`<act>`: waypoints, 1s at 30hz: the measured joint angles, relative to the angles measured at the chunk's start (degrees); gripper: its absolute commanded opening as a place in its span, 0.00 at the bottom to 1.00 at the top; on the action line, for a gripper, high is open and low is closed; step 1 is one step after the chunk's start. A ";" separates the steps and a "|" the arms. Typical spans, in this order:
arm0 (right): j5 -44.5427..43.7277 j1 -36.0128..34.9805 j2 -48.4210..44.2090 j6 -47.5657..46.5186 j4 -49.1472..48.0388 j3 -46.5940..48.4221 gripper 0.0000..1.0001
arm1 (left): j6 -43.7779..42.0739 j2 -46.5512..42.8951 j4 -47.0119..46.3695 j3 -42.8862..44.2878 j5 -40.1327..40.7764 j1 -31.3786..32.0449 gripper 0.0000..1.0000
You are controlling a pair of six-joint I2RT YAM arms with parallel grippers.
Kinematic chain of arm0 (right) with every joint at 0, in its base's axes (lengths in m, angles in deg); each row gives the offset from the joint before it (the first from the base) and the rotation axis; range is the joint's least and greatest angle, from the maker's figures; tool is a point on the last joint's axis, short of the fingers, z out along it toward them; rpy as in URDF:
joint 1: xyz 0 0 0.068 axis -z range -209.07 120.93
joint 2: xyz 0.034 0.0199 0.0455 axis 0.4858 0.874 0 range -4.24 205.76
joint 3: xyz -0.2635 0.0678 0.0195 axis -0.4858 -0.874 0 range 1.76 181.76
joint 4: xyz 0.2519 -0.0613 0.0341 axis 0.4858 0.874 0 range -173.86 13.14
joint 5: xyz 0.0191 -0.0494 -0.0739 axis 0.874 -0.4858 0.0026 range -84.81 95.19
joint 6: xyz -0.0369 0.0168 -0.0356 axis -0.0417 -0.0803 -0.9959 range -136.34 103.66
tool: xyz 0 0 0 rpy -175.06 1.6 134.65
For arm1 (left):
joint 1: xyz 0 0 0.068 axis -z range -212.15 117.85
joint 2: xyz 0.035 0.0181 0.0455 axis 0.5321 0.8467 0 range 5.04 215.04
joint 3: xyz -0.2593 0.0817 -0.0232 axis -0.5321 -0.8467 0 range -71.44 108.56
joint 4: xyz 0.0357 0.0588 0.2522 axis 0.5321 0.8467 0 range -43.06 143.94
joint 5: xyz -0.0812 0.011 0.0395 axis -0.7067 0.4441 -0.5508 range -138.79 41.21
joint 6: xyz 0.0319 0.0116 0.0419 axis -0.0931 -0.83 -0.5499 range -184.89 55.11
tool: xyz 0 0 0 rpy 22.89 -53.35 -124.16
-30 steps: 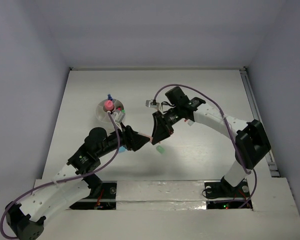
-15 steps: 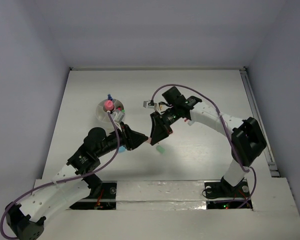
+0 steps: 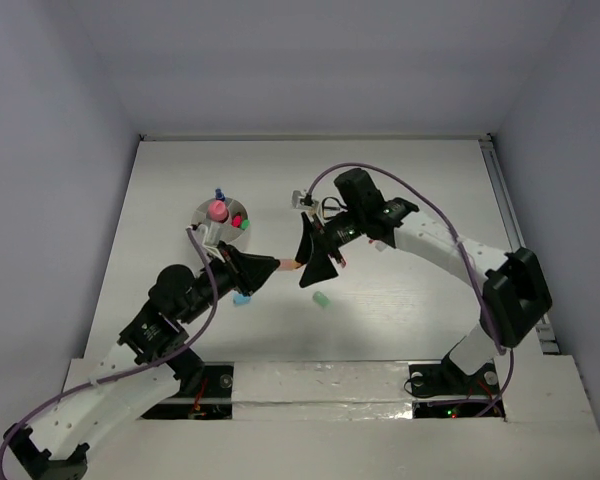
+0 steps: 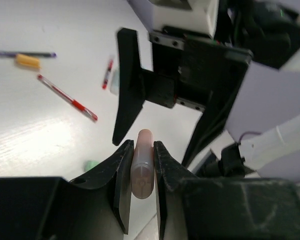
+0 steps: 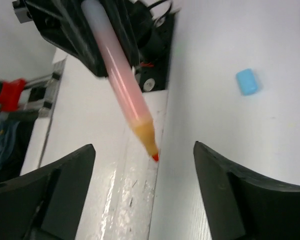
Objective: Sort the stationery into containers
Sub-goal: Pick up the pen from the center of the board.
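Observation:
My left gripper (image 4: 140,145) is shut on a pale orange-pink marker (image 4: 142,162), which pokes out toward the right arm. In the top view that marker (image 3: 289,265) bridges the left gripper (image 3: 277,265) and the right gripper (image 3: 315,262) above the table's middle. The right gripper (image 5: 144,150) is open, and the marker's orange tip (image 5: 145,135) hangs between its spread fingers (image 5: 65,185) without touching them. The round white cup (image 3: 202,218) at the left holds pink, green and blue-white markers.
A mint eraser (image 3: 321,299) and a light-blue eraser (image 3: 242,298) lie on the table under the grippers. A red pen (image 4: 67,97), a shorter red pen (image 4: 108,72), a dark pen (image 4: 25,54) and a small orange piece (image 4: 28,61) lie farther off.
The left gripper has shut on the marker and the right gripper has opened off it. Both arms have shifted slightly, the left one drawing back toward the cup.

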 measured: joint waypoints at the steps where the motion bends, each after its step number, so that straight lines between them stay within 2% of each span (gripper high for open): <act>1: -1.53 0.09 -1.99 1.64 -2.54 -1.55 0.90 | 0.22 -0.79 0.13 0.28 1.60 0.00 0.00; 5: -8.68 0.35 -10.01 8.61 -14.23 -8.26 0.98 | 1.79 -3.87 -0.46 0.79 8.24 0.00 0.00; 9: -16.94 0.35 -15.74 21.27 -36.44 -18.36 0.99 | 5.49 -6.45 -5.27 -0.26 13.94 0.00 0.00; 13: -24.35 0.35 -13.42 38.10 -60.61 -27.23 0.99 | 9.84 -9.60 -13.22 -5.38 18.56 0.00 0.00; 17: -28.17 0.39 -7.23 52.04 -76.72 -29.92 1.00 | 12.81 -9.68 -18.51 -9.07 20.52 0.00 0.00; 22: -29.81 0.28 -6.21 58.82 -86.33 -29.42 1.00 | 15.19 -6.82 -24.17 -9.77 20.04 0.00 0.00; 30: -30.25 -1.11 -4.76 61.64 -91.89 -26.47 0.94 | 16.96 -3.78 -29.07 -10.88 19.06 0.00 0.00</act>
